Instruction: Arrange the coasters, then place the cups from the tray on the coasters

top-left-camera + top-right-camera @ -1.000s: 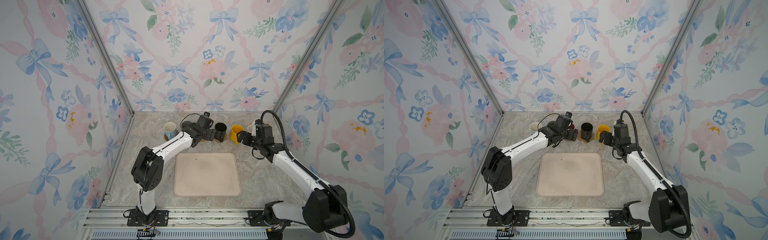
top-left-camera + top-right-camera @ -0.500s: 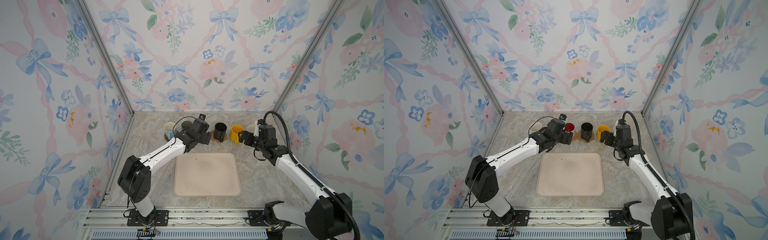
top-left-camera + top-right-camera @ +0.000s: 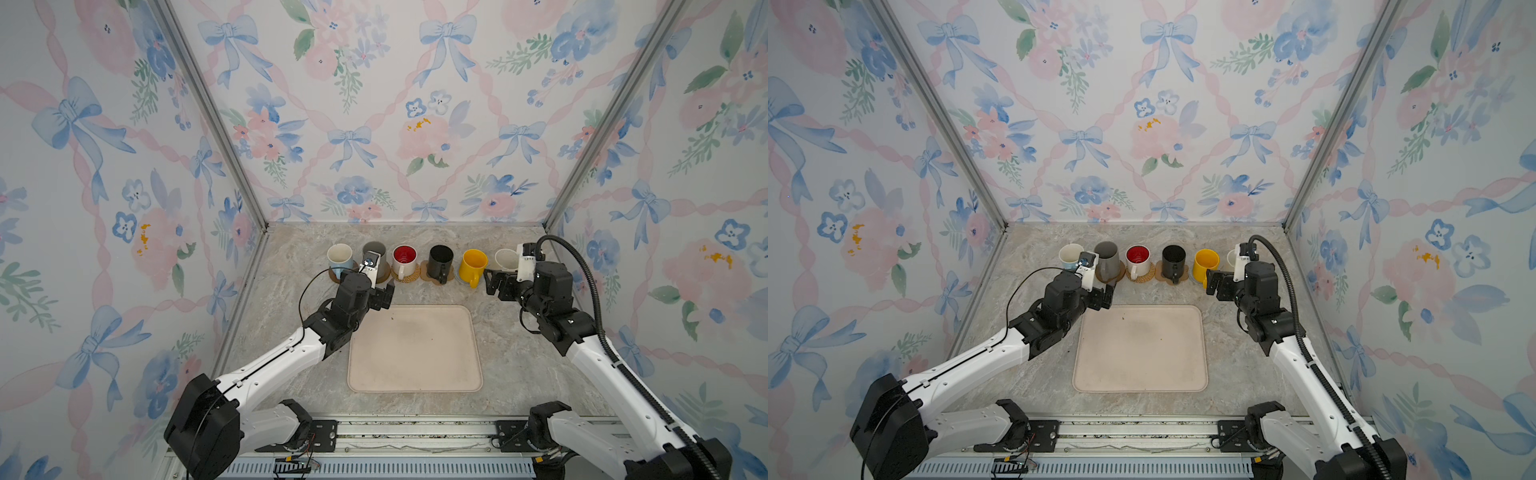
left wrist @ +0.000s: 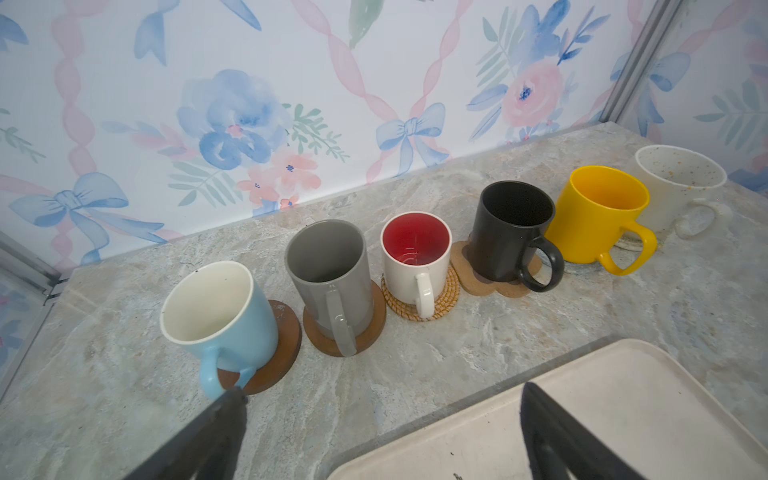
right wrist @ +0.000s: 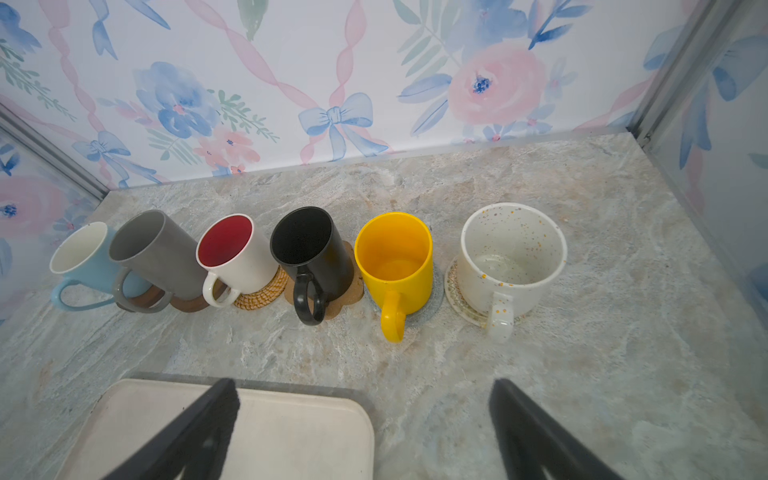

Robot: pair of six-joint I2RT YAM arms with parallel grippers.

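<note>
Left claw (image 4: 382, 395) and right claw (image 5: 363, 386) spread apart and empty, hovers near-side of the far row of cups (image 4: 415, 249) seated on coasters (image 4: 440, 303), handles turned near for easy pickup, tray (image 3: 415, 386) bare, seemingly finished.

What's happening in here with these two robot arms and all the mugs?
The job is setting mugs on coasters, and it looks finished. All six stand in a row, each on its own coaster, and the tray is bare. The left gripper and right gripper hang open near the row, holding nothing.
</note>
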